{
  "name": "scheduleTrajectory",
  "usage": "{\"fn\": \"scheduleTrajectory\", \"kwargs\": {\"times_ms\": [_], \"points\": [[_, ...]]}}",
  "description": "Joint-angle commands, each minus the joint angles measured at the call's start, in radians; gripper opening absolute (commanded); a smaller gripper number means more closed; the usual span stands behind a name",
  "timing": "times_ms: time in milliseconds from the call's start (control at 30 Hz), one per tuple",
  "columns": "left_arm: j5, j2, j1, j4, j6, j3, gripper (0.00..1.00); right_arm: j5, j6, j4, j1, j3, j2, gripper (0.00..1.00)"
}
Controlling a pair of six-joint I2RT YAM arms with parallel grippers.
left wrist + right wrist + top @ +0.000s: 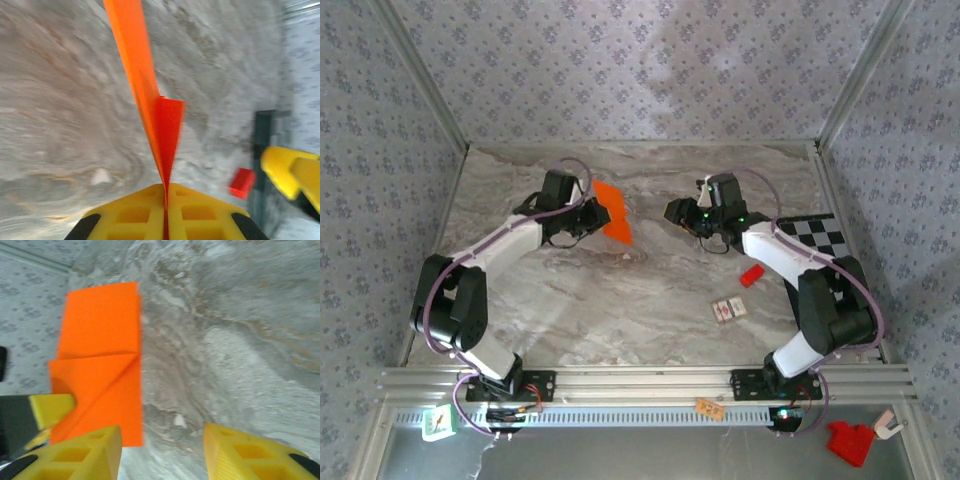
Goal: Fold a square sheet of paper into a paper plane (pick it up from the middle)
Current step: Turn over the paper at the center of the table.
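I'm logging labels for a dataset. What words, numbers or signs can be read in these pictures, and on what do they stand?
No text can be read.
Too small to read: printed marks on the small cards lying on the table.
Too small to read: the green-and-white sticker at the near left corner.
Too small to read: the tan tag by the front edge.
No print: the orange paper is plain.

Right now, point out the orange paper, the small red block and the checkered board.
orange paper (614, 212): top external view, middle of the folded sheet.
small red block (751, 275): top external view, centre of its upper face.
checkered board (823, 233): top external view, uncovered squares near its far edge.
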Motion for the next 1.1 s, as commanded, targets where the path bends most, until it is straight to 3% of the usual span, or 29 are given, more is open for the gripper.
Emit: {"fn": "scheduleTrajectory", "kwargs": {"times_ms": [0,267,433,533,800,1067], "points": [[-0.306,0.02,-0.026,-0.396,0.228,0.134,0.1,0.131,-0.1,-0.146,-0.005,0.021,-0.033,0.5],[-0.804,0.169,-0.155,-0.679,0.328,0.354,0.1,0.17,-0.093,-0.149,-0.005,0.005,-0.039,0.51],[-0.884,0.276,-0.227,-0.719,0.314,0.419,0.1,0.183,-0.086,-0.151,-0.008,-0.003,-0.043,0.51],[-0.808,0.335,-0.254,-0.712,0.296,0.445,0.11,0.19,-0.081,-0.15,-0.009,-0.01,-0.046,0.51],[-0.386,0.412,-0.244,-0.574,0.24,0.449,0.29,0.188,-0.057,-0.131,-0.009,-0.027,-0.042,0.51],[-0.066,0.303,-0.129,-0.396,0.144,0.34,0.52,0.169,-0.06,-0.122,0.007,-0.016,0.0,0.51]]}}
